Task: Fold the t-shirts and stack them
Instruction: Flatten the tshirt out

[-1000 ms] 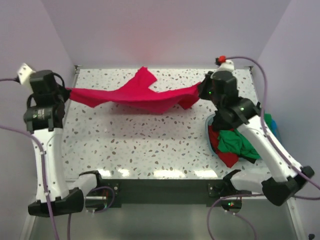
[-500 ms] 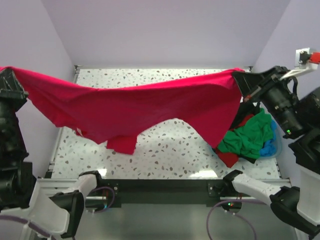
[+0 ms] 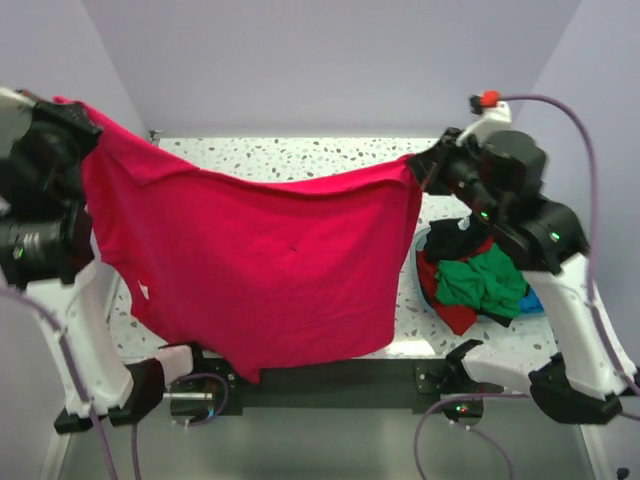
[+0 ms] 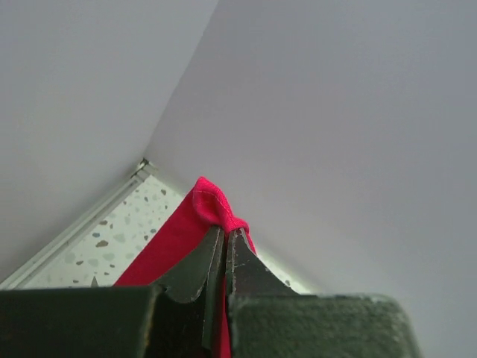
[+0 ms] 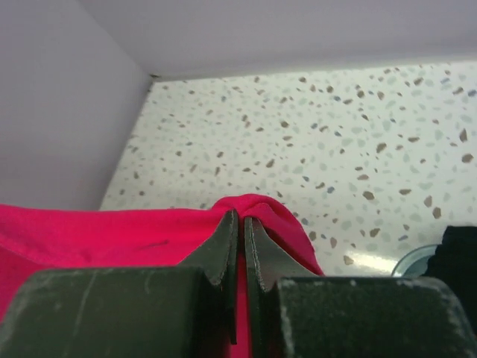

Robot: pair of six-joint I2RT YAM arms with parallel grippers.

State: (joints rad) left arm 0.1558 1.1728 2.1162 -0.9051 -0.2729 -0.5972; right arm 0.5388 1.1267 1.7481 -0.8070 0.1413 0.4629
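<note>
Pinching crimson t-shirt (image 3: pixel 270 260) corners, left claw (image 4: pixel 226 237), right claw (image 5: pixel 240 224), only top view showing it hanging spread between.

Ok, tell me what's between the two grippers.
The crimson-red t-shirt hangs spread between the left gripper and the right gripper, each shut on it; the top view shows it.

The raised t-shirt (image 3: pixel 260 270) is recorded as plain bright crimson; no print is observed on it. In the light blue basket (image 3: pixel 530 300), a green shirt (image 3: pixel 485 282), a darker red shirt (image 3: pixel 455 312) and a black shirt (image 3: pixel 458 236) are noted, all plain. The table (image 3: pixel 300 152) is found white, speckled with grey and brown flecks. The walls (image 3: pixel 330 60) are pale lilac. The left gripper (image 4: pixel 226 233) and right gripper (image 5: pixel 240 218) are seen as dark grey. The cable (image 3: pixel 540 97) is purple.
</note>
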